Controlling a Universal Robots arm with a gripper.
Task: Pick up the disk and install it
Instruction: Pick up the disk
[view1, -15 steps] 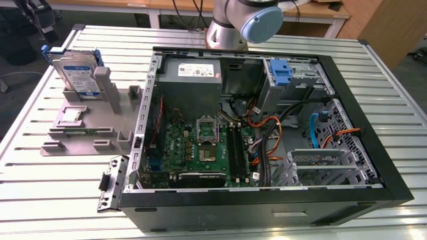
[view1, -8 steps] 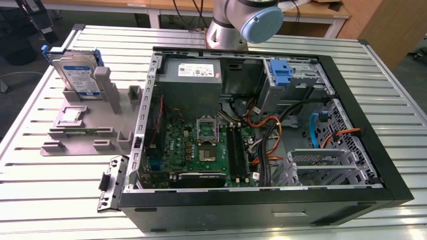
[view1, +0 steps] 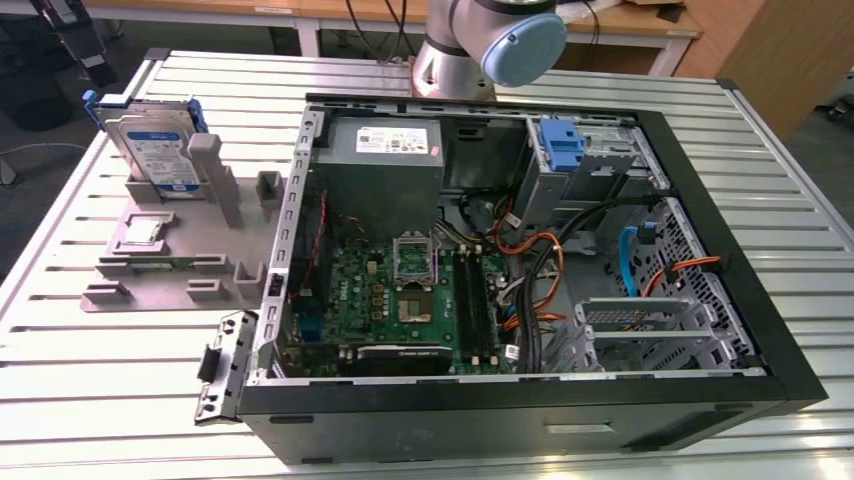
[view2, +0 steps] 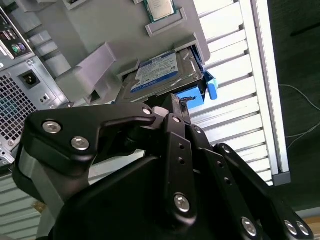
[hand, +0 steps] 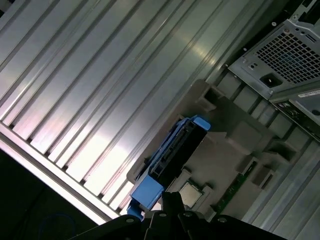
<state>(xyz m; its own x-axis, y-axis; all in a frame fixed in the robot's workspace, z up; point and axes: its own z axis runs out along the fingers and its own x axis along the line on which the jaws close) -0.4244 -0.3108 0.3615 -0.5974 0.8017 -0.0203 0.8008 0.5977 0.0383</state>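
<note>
Hovering over the worktop's back-left corner as the exterior view shows it, the pincer (view2: 173, 106) hangs just above the disk (view1: 150, 150). The disk stands on edge in a grey holder (view1: 180, 245), blue carrier rail uppermost, directly below the pincer. The pincer is closed and empty. The open computer case (view1: 534, 250) sits beside the holder, toward the exterior view's right.
</note>
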